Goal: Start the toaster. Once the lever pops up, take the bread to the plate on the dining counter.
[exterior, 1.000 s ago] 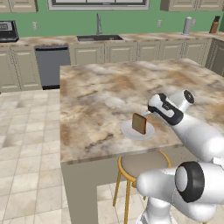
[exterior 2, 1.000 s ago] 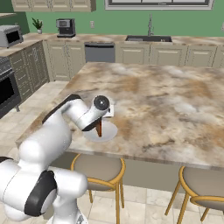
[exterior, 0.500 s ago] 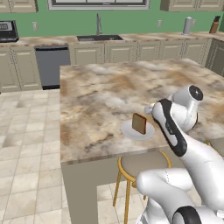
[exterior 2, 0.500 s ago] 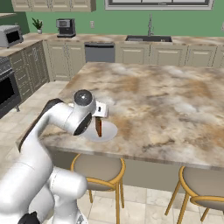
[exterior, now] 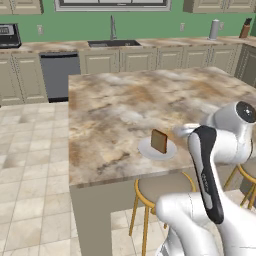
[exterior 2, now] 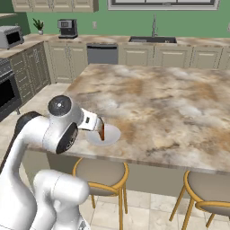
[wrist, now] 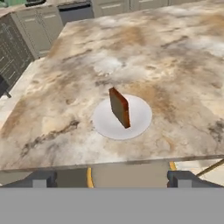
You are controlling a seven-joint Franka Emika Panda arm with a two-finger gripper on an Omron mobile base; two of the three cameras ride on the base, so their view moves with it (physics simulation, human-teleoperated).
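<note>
The bread (wrist: 119, 106), a small brown slice, stands on edge on the round white plate (wrist: 138, 120). The plate sits near the front edge of the dining counter (wrist: 144, 57). From the base views the bread (exterior: 159, 141) (exterior 2: 103, 131) is upright on the plate (exterior: 169, 150) (exterior 2: 112, 134). My gripper (wrist: 111, 179) is open, its fingertips (wrist: 43, 178) wide apart with nothing between them. It hangs back over the counter's near edge, apart from the bread. In the right base view the gripper (exterior 2: 97, 124) is just left of the slice. The toaster is out of view.
Round wooden stools (exterior: 160, 187) (exterior 2: 99, 173) (exterior 2: 206, 193) stand under the counter's near edge. Along the far wall, the long counter holds a sink (exterior: 114, 43), a paper towel roll, a coffee machine (exterior 2: 67, 28) and a microwave (exterior 2: 10, 36).
My hand has drawn back from the bread toward the counter's near edge, and the elbow has swung. The bread stays on the plate.
</note>
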